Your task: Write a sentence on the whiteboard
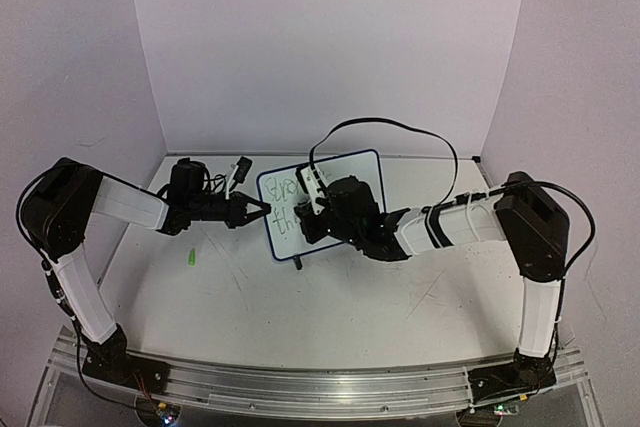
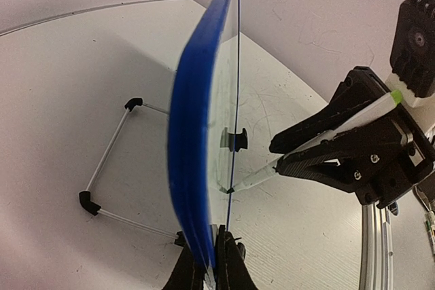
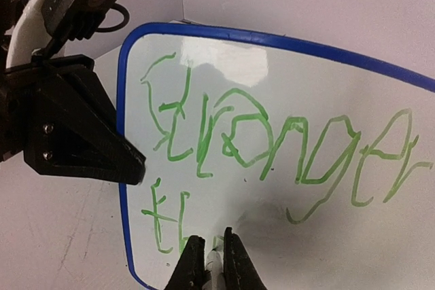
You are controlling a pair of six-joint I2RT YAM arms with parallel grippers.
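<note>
Upright whiteboard (image 1: 358, 169) at centre of surface (image 1: 300, 317), left edge clamped by left fingers (image 2: 230, 263). White pen (image 2: 262, 173) gripped in right fingers (image 3: 194, 263), tip touching board. Green sentence (image 3: 238, 134): "Stronger" on top line, second line begun

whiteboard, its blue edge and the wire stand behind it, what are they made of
Whiteboard: smooth glossy face, likely coated plastic or melamine; there is a glare patch near its top. Frame: blue, looks like moulded plastic, with a rounded corner. Wire stand: thin pale rod, probably metal; its black corner caps look like plastic or rubber.
</note>
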